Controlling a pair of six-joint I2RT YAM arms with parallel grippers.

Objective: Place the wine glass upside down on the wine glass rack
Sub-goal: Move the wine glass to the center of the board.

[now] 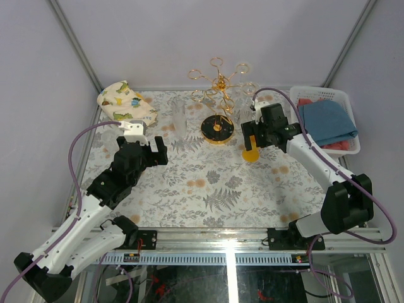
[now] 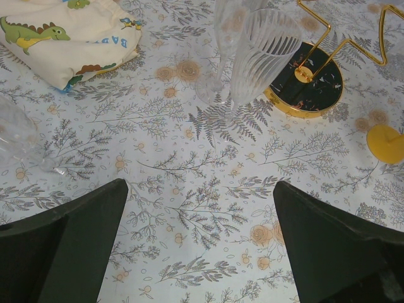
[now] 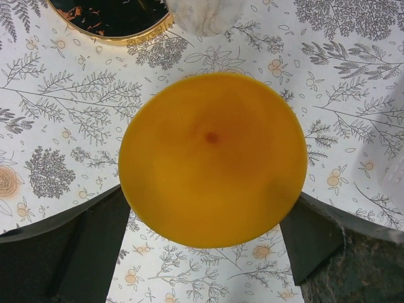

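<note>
The gold wire wine glass rack (image 1: 218, 79) stands at the back middle on its round black gold-rimmed base (image 1: 218, 129) (image 2: 307, 85). A yellow round disc (image 1: 250, 153) (image 3: 211, 158) (image 2: 385, 142), which looks like a wine glass foot seen from above, sits right of the base; what is under it is hidden. My right gripper (image 1: 252, 142) (image 3: 205, 211) is open, one finger on each side of the disc's near edge. A clear ribbed wine glass (image 1: 178, 120) (image 2: 255, 50) stands left of the base. My left gripper (image 1: 150, 141) (image 2: 199, 186) is open over bare tablecloth, short of that glass.
A folded dinosaur-print cloth (image 1: 124, 101) (image 2: 69, 38) lies at the back left. A white basket (image 1: 353, 148) with a blue cloth (image 1: 325, 120) sits at the back right. Another clear glass (image 2: 16, 136) shows at the left wrist view's left edge. Grey walls close in the back.
</note>
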